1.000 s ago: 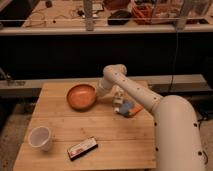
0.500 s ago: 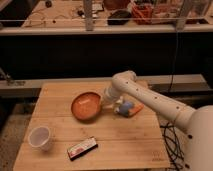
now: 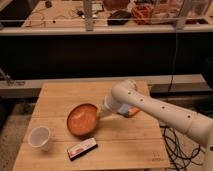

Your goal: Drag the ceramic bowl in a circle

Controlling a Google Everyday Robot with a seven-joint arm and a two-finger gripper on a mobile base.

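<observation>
Orange-brown ceramic, the bowl point(image 3: 81, 120) hangs tilted from the gripper in the single camera view, just above the wooden table point(image 3: 127, 146), left of centre, mouth up. It is between the cup point(image 3: 40, 137) at the front left and the arm point(image 3: 150, 106) reaching in from the right. The gripper point(image 3: 101, 114) is at the bowl's right rim and has hold of it. A flat packet point(image 3: 82, 148) lies just in front of the bowl. I judge the bowl stiff, fairly heavy, chippable, and slick on its glaze, so the rim or inner wall is the place to press for a drag. Being round, it has no long axis and points nowhere.
</observation>
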